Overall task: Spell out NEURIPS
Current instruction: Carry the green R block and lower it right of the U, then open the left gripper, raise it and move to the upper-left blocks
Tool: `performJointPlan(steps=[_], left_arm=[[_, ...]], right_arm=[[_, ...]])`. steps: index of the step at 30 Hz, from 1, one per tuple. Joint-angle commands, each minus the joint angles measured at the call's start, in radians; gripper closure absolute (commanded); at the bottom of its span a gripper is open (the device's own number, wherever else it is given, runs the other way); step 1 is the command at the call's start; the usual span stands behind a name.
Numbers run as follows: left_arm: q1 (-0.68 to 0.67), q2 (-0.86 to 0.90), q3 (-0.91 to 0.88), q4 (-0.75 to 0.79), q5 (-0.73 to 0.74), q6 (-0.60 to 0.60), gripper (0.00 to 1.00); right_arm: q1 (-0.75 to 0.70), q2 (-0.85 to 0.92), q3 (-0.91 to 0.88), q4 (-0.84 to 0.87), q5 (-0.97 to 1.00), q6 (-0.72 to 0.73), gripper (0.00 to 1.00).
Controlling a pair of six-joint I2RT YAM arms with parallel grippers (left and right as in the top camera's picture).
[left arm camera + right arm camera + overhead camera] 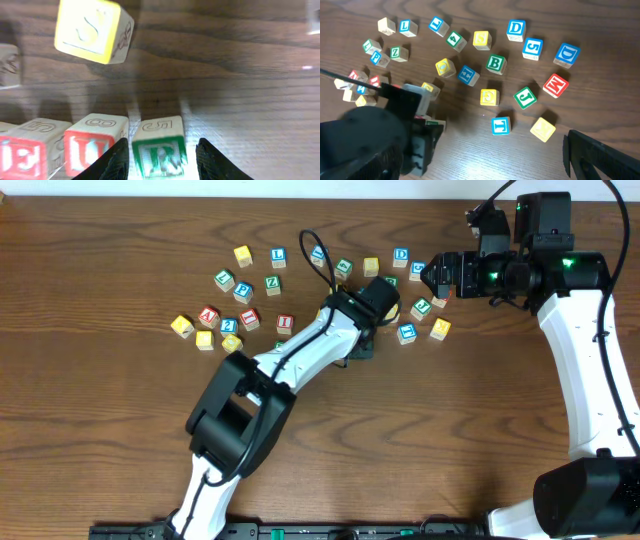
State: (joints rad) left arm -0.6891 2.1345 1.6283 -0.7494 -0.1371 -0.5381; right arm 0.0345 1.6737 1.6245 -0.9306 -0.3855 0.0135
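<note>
We see the left gripper (162,142) spread open with a finger on either side of the green R cube (159,156); a sliver of table (250,100) shows on the cube's 3 o'clock side, so nothing is clamped. That cube sits in a row, with the red U cube (92,147) just beside it at 9 o'clock and the red E cube (20,155) beyond, while the yellow S cube (90,30) lies apart at 11 o'clock. The right gripper (433,278) hovers at the table's 1 o'clock, and its jaws stand wide open.
</note>
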Motion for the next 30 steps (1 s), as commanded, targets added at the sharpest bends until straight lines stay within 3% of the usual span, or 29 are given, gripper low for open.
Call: performJointPlan(steps=[1, 12, 18, 30], left_arm=[[0.004, -0.095, -0.006, -0.002, -0.005, 0.061, 0.57], [0.031, -0.228, -0.005, -0.001, 0.044, 0.174, 0.57], [0.126, -0.244, 0.048, -0.057, 0.18, 0.229, 0.57], [0.321, -0.244, 0.084, -0.087, 0.183, 0.312, 0.57]], right_arm=[[-0.007, 0.0, 0.016, -0.002, 0.002, -0.011, 0.01], [-0.007, 0.0, 0.016, -0.002, 0.002, -0.011, 0.01], [-0.007, 0.0, 0.016, -0.002, 0.002, -0.011, 0.01], [-0.007, 0.0, 0.016, -0.002, 0.002, -0.011, 0.01]])
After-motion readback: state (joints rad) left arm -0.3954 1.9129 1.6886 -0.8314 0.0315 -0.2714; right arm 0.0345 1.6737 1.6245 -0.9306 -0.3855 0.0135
